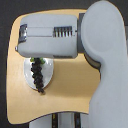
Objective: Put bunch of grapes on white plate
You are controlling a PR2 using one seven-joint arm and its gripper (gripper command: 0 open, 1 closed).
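Note:
The bunch of grapes (38, 74) is a dark purple cluster with green leaves at its upper end. It sits over the white plate (29, 78), whose round rim shows on both sides of it, left of the table's middle. My big grey arm (52, 36) reaches across the top of the exterior view and covers the bunch's stem end and the plate's far edge. My gripper is hidden under the forearm, so its fingers do not show. Whether the bunch rests on the plate or hangs just above it cannot be told.
The light wooden table (70, 85) has rounded corners and dark floor around it. The arm's shoulder and upper body (107, 65) fill the exterior view's right side. A grey base with dark slots (65, 121) shows at the bottom edge.

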